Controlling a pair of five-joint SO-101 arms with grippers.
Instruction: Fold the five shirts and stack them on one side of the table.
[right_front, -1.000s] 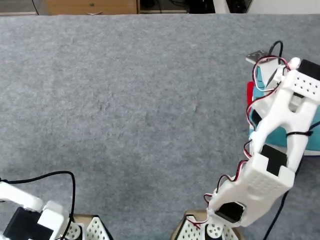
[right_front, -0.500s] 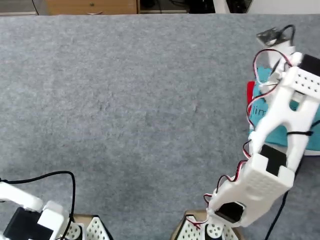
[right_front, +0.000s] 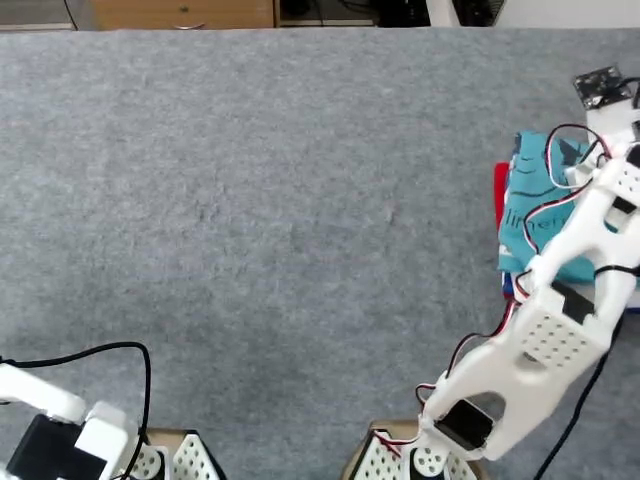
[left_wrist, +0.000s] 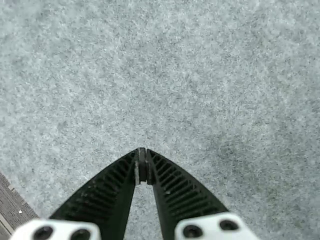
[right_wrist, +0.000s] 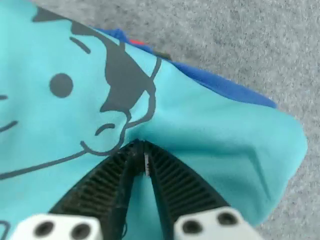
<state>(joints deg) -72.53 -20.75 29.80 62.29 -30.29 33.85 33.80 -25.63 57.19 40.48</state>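
Grey felt (right_front: 250, 200) covers the whole table. The right gripper (right_wrist: 141, 159) has its jaws pressed together, tips on the teal shirt (right_wrist: 215, 135); whether they nip any cloth I cannot tell. That shirt tops a folded stack at three o'clock on the table, with a blue shirt (right_wrist: 225, 87) and a red shirt (right_front: 499, 195) edging out beneath. Toward seven o'clock the left gripper (left_wrist: 142, 170) is clenched on nothing above bare felt. Folding looks nearly done (three layers can be counted, not five), with perhaps a last tidy of the stack left
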